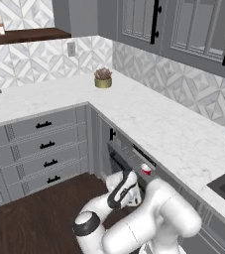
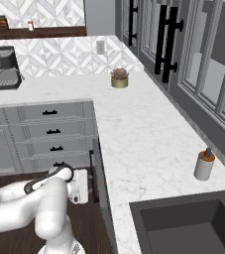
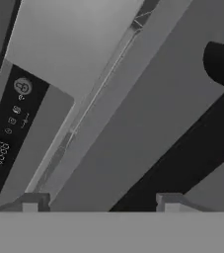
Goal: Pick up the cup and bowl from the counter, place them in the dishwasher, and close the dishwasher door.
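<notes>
Below the counter (image 1: 148,121) edge, the gripper (image 3: 101,201) sits low in front of the dishwasher (image 1: 126,161), hand pressed close to its face. Hand view: two finger tips apart with a clear gap between them, nothing held; beyond them a grey panel, a dark control strip (image 3: 12,131) with pale symbols, and a dark band crossing diagonally. Too close to say whether the tips touch the panel.

The cup (image 1: 146,170), red with white inside, shows in the left base view just under the counter lip, inside the dishwasher opening and right beside the arm's wrist. Looks already delivered. Bowl not made out; whether it is in the rack cannot be told.

Dishwasher door is hard to read, screened by the arm. Judged step: closing it.

Handling, as judgement: the door is a stiff flat slab on a bottom hinge, heavier than the cup, smooth-faced and likely slippery. No need to grasp it; push with open fingers or knuckles near the top free edge, far from the hinge, for leverage. Cup is light and easily tipped by a hard slam.
</notes>
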### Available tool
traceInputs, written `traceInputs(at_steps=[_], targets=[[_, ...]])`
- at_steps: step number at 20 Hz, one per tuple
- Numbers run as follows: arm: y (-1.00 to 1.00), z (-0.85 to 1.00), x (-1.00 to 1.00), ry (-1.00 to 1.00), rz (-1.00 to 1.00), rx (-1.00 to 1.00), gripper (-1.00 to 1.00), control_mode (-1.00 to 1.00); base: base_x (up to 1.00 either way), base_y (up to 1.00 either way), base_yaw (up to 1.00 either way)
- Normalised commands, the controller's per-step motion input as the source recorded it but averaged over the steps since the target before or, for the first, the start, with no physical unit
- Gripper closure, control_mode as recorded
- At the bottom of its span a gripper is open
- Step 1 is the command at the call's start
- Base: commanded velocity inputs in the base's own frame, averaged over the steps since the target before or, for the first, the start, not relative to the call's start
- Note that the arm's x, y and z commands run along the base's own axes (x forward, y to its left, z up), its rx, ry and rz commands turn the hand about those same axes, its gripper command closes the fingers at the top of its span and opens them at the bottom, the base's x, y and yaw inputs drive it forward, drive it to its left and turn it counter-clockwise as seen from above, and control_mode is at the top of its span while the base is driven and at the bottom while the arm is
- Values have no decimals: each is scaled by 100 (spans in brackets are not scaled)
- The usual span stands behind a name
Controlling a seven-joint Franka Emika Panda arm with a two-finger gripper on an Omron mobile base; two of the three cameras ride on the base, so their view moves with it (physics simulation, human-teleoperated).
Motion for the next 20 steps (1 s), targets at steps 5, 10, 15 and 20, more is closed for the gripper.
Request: traceInputs(at_steps=[5,10,15,20], targets=[[-68,-52,65,-7,-27,-35,-100,-100,0,0,0],[-57,-52,69,-4,-23,-29,-100,-100,0,0,0],[-21,-34,38,-6,-16,-24,-100,-100,0,0,0],[0,-9,1,-11,-4,-14,-100,-100,0,0,0]])
